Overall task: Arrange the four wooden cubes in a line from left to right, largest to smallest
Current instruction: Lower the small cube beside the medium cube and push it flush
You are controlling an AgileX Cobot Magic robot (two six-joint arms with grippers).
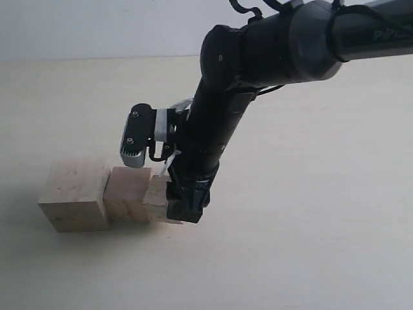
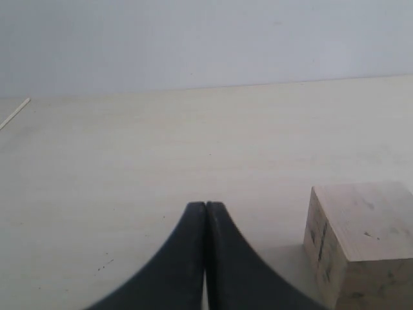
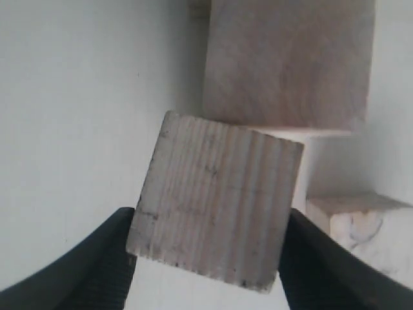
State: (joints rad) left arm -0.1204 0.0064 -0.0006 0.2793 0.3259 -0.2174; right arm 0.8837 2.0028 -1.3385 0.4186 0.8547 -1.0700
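Note:
Three of the wooden cubes sit in a row at the left of the exterior view: the largest cube [image 1: 72, 192], a mid-sized cube [image 1: 128, 194] against its right side, and a smaller cube [image 1: 157, 194] beside that. My right gripper [image 1: 182, 212] [image 3: 210, 252] points down at the row's right end, shut on a small cube [image 3: 216, 203] that sits slightly twisted between the fingers. Beyond it in the right wrist view lie a larger cube [image 3: 287, 61] and part of another cube [image 3: 361, 226]. My left gripper [image 2: 206, 205] is shut and empty, with a cube [image 2: 361, 242] off to one side.
The pale tabletop [image 1: 310, 245] stretches bare to the right and front of the row. The black right arm [image 1: 219, 123] leans in from the upper right over the cubes. The left arm is outside the exterior view.

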